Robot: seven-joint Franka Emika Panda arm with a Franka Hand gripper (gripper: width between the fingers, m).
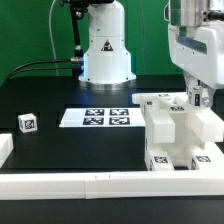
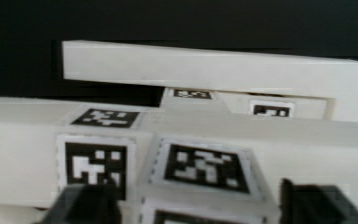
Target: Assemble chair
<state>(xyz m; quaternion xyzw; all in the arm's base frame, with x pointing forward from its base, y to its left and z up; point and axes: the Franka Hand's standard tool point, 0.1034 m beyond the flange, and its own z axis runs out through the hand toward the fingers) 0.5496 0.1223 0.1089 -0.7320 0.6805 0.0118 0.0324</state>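
The chair point(image 1: 175, 130) stands as a blocky white stack of tagged pieces at the exterior view's right, near the front rail. My gripper point(image 1: 197, 98) hangs just above its upper back part, jaws apart. In the wrist view the gripper point(image 2: 199, 208) straddles a white tagged block point(image 2: 202, 165), one dark finger point(image 2: 82, 205) on each side of it with thin gaps. A long white slab point(image 2: 211, 65) lies beyond the block. A small loose tagged cube point(image 1: 27, 122) sits on the table at the exterior view's left.
The marker board point(image 1: 98, 118) lies flat mid-table. A long plain white border rail point(image 1: 60, 183) runs along the front edge. Another white piece point(image 1: 5, 148) shows at the left edge. The robot base point(image 1: 105, 50) and cables stand at the back.
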